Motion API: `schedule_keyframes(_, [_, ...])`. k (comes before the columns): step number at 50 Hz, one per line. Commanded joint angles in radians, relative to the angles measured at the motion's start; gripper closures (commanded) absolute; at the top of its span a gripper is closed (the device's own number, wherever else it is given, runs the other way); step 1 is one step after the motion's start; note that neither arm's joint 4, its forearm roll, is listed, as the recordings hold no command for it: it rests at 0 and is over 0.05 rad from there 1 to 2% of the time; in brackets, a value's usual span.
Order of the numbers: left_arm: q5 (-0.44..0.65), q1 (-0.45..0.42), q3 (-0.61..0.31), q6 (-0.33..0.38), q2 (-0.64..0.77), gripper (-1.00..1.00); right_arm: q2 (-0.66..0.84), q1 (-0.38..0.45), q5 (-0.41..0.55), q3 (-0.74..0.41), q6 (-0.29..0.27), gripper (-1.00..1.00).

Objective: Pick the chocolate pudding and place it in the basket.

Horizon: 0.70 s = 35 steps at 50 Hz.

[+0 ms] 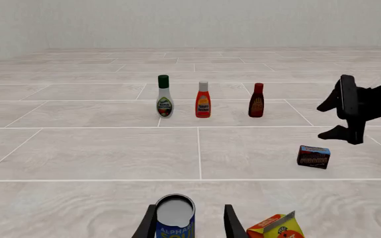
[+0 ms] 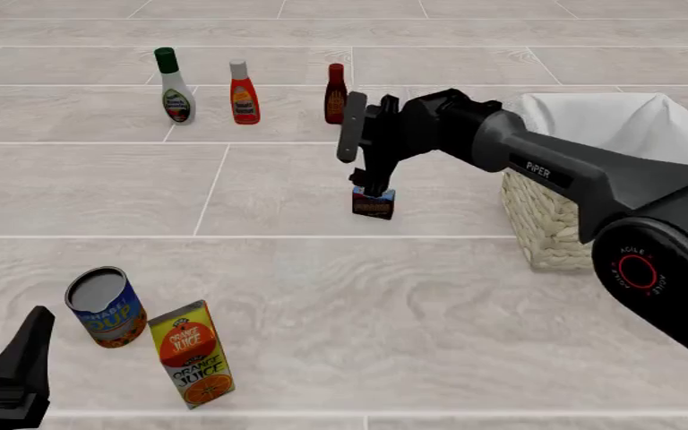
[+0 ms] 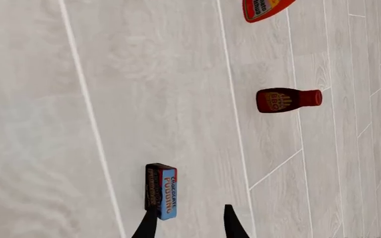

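The chocolate pudding [image 2: 372,204] stands on the worktop left of the basket [image 2: 544,224]. Above it hangs the right hand [image 2: 372,188], released. The carton looks light and stiff; gripping its broad faces seems best.

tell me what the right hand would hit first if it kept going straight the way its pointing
Most likely the chocolate pudding. The right hand points down at it, open, one finger almost at the carton's edge in the right wrist view. The carton sits slightly off-centre, so a finger might land on it.
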Motion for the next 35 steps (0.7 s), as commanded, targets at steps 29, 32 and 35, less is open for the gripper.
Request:
schedule_keyframes(29, [0.0, 0.0, 0.0, -0.002, 0.001, -1.0, 0.145, -0.037, 0.013, -0.108, 0.011, -1.0])
schedule_keyframes(32, [0.0, 0.001, 0.0, -0.002, 0.001, -1.0, 0.16, -0.037, 0.014, -0.118, 0.015, -1.0])
schedule_keyframes(35, [0.0, 0.001, 0.0, -0.002, 0.001, -1.0, 0.167, -0.036, 0.015, -0.124, 0.017, -1.0])
